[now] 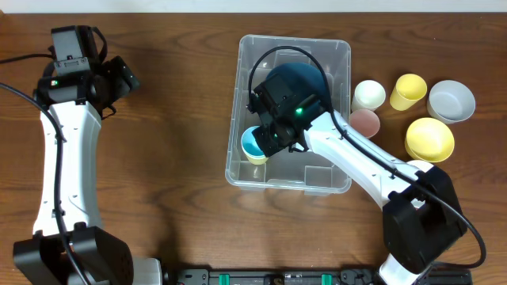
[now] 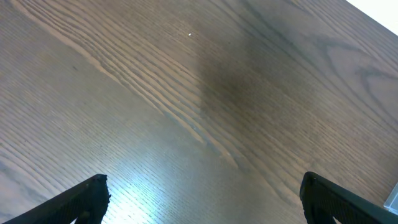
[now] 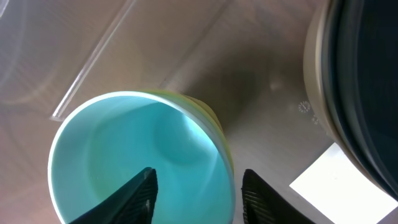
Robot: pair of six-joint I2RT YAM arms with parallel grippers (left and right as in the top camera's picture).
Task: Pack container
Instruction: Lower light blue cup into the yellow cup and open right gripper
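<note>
— since you're standing closer, where's the container (image 1: 342, 54) from the hands?
— mid-table, its long axis running away from the robot. the right gripper (image 3: 198, 177) is down inside it, at the near left corner. the left gripper (image 2: 205, 193) is well off to the left, spread wide over bare table (image 2: 186, 93), holding nothing.
— so the right arm's the one that matters?
— i'd say so. its fingers (image 3: 140, 193) straddle the rim of a blue cup (image 1: 252, 143), one inside and one just outside. they stand part-way apart and the inner one is clear of the wall, so i'd call it not gripping.
— picking the cup up or leaving it?
— can't tell. it sits upright on the container's floor, nested in a yellow cup (image 3: 214, 119).
— and the container itself?
— clear plastic, rounded corners, a white label (image 3: 336, 183) on the base. a dark bowl (image 1: 305, 77) fills the far half. outside, a pink bowl (image 1: 365, 123) sits just beside the right wall and a yellow bowl (image 1: 430, 138) farther out, so packing looks only part done to me.
</note>
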